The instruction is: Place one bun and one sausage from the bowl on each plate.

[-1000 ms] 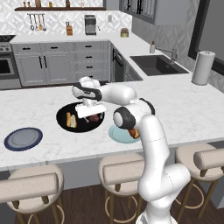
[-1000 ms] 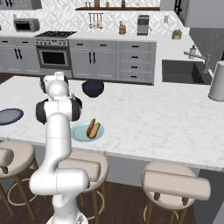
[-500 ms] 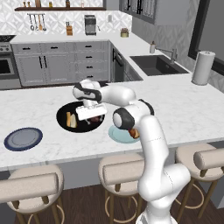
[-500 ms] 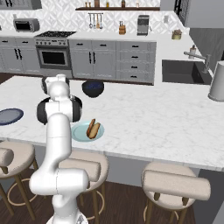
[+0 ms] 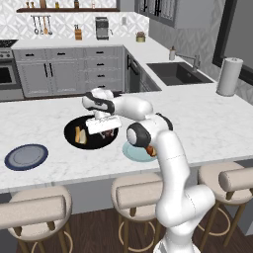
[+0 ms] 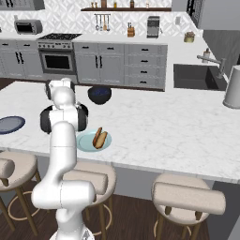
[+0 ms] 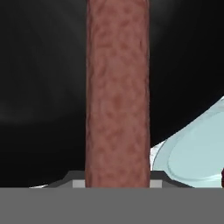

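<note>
Lowering since the earlier frame, the gripper (image 5: 102,129) is sitting inside the black bowl (image 5: 74,143), its jaws closing on the sausage (image 7: 117,94). A bun (image 5: 81,135) is lying beside it, the teal plate (image 5: 129,152) just right.

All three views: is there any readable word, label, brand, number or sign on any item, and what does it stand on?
None can be read. The black bowl, the teal plate, the navy plate, the sausage and the paper towel roll carry no print. The oven and the coffee machine are too small to show any marking.
</note>
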Controlling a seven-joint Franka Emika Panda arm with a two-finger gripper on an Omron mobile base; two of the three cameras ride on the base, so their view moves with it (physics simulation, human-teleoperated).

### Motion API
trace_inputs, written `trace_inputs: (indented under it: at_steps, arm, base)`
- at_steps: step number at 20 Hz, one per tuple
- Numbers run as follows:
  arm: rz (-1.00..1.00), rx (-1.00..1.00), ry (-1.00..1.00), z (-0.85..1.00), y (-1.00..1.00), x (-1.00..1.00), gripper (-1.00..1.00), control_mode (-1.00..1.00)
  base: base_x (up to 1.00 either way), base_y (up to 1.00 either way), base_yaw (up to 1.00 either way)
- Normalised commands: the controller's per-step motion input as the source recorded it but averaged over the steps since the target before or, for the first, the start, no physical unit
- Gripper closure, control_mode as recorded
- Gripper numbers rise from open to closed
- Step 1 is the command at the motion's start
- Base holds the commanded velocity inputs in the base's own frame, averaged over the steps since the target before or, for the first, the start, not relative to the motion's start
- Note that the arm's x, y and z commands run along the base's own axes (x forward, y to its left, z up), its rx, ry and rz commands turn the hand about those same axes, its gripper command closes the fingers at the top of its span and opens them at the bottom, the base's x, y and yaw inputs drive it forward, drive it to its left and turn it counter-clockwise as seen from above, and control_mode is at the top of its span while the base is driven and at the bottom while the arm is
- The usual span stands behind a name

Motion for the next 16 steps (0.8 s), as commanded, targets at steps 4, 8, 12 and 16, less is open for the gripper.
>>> trace_inputs:
  at_steps: [4,8,12,16]
  arm:
    - [0.0,0.0,-0.02,0.76,-0.14,-0.43,1.0,-1.0]
    - [0.0,0.07,-0.08,0.67,-0.51,-0.8,1.0,-1.0]
    - [-0.05,0.18,-0.19,0.28,-0.98,-0.95,1.0,-1.0]
    - [-0.08,0.21,-0.21,0.04,-1.0,-0.82,1.0,-1.0]
  base:
    - [0.0,0.0,0.0]
    - [0.0,0.0,0.0]
    - [0.0,0.0,0.0]
    - [0.0,0.0,0.0]
